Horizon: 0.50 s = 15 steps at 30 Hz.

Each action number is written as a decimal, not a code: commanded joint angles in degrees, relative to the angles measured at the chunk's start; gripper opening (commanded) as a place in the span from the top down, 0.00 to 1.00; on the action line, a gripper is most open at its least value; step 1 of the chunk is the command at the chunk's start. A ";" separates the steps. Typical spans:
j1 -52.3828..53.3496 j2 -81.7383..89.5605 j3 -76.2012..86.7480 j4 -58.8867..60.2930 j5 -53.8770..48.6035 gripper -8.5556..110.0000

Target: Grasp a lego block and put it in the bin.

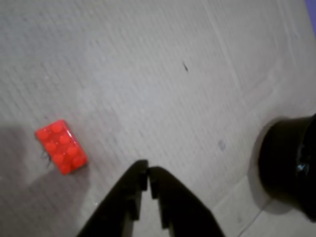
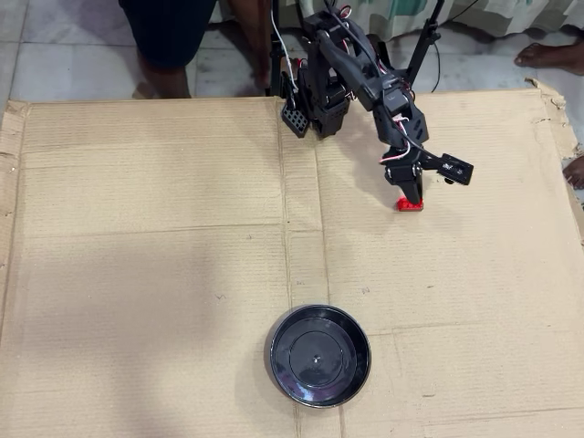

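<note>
In the wrist view the gripper [image 1: 148, 174] has its two dark fingers pressed together at the tips, holding nothing, above the cardboard sheet [image 1: 148, 74]. The lego block [image 1: 61, 146] lies flat on the cardboard to the left of the fingertips and a little above them in the picture — near, but not touching. The bin [image 2: 319, 355] sits well apart from the block — in the overhead view it is lower on the sheet, and the block [image 2: 410, 203] shows just beside the arm's end.

No text, label, brand, number or sign can be read on anything in either the wrist or overhead view.
</note>
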 commanded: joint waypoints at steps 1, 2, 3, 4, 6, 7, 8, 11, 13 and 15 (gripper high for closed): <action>0.53 -1.32 -3.52 -0.88 -2.90 0.93; 0.70 -1.93 -3.87 -0.53 -4.13 0.92; 0.88 -2.55 -4.31 -0.35 -5.27 0.92; 1.05 -3.16 -4.66 -0.18 -6.42 0.92; 1.32 -3.69 -6.24 2.55 -8.26 0.92; 1.58 -3.87 -7.73 5.19 -9.23 0.92; 1.85 -4.04 -9.58 8.26 -10.55 0.92; 1.93 -4.39 -16.17 19.16 -14.24 0.92; 1.85 -4.48 -19.95 25.93 -15.82 0.92; 1.58 -4.48 -22.59 31.64 -17.31 0.92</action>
